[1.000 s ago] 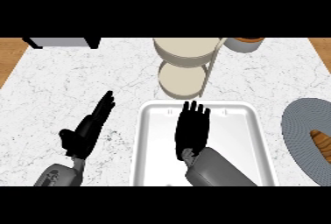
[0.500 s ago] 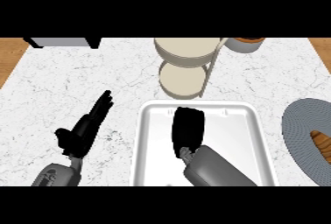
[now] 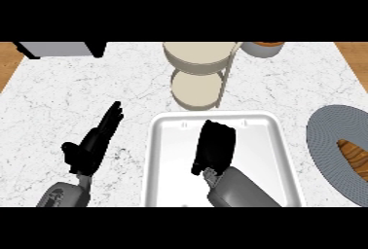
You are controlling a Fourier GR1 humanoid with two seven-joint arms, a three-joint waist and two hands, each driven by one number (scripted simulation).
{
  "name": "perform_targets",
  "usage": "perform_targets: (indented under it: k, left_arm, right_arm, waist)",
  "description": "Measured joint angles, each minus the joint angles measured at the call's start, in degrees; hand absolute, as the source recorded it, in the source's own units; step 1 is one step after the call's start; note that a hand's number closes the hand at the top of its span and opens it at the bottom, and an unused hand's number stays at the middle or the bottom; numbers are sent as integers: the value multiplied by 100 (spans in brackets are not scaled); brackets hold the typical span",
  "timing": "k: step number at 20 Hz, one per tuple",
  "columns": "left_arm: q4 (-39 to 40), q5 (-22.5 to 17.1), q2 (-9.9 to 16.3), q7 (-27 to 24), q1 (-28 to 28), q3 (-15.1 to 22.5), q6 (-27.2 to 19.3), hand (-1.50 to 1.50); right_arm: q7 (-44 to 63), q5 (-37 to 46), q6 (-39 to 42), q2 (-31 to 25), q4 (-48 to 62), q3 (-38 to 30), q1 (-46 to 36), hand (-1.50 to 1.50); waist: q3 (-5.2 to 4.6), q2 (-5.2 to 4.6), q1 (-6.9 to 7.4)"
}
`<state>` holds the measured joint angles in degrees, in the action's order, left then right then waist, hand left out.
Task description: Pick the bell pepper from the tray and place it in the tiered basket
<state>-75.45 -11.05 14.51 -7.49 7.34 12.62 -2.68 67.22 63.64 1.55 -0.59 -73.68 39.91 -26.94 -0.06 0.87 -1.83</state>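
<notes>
The white tray [image 3: 167, 165] lies in the middle of the counter near the front. My right hand [image 3: 214, 148] is over its centre, fingers curled downward. No bell pepper shows; the hand covers the spot where its fingers close. The beige tiered basket [image 3: 195, 90] stands just behind the tray, with its upper tier [image 3: 200, 54] further back. My left hand [image 3: 90, 148] rests open on the counter left of the tray, fingers pointing away.
A grey round plate [image 3: 332, 146] holding a brown item [image 3: 356, 153] sits at the right edge. At the back left stands a grey appliance [image 3: 61, 48], and a small grey bowl [image 3: 262, 48] is at the back right.
My right hand's fingers were straight over the tray; they have now curled down and the hand looks shorter. The left hand has barely moved.
</notes>
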Motion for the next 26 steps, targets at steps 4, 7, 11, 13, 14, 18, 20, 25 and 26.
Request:
perform_targets:
  k: [4,7,11,13,14,18,20,25,26]
  left_arm:
    - [17,-61,96,-20,-195,-181,-84,0]
    - [30,-98,123,-10,-255,-256,-108,0]
    - [2,-104,146,-21,-325,-268,-96,0]
    - [-37,-95,154,-15,-322,-246,-74,0]
    - [-52,-94,146,-12,-313,-230,-59,0]
    - [-82,-70,110,18,-237,-153,-1,0]
    - [-131,-30,67,20,-208,-70,20,0]
    - [-150,68,-34,21,-143,90,41,0]
    - [-131,77,-33,0,-113,102,72,0]
  right_arm:
    - [263,191,-183,25,-323,-810,722,150]
    - [332,528,-401,-1,-837,-1251,1027,150]
    - [353,1015,-679,-10,-1861,-1540,1112,150]
    - [361,1360,-743,-8,-2355,-1609,1077,150]
    - [367,1546,-747,-6,-2569,-1631,1077,150]
    - [390,2113,-608,1,-3358,-1674,984,150]
    - [398,2277,-480,5,-3626,-1721,880,150]
    - [402,2410,-176,17,-3871,-2239,210,150]
    - [401,2406,-124,20,-3819,-2350,26,150]
  waist:
    - [0,121,-382]
    - [-4,158,-523]
    - [-5,179,-478]
    - [-9,173,-422]
    - [-11,158,-381]
    - [-16,97,-216]
    - [-17,73,-122]
    - [-18,1,106]
    - [-20,-16,159]
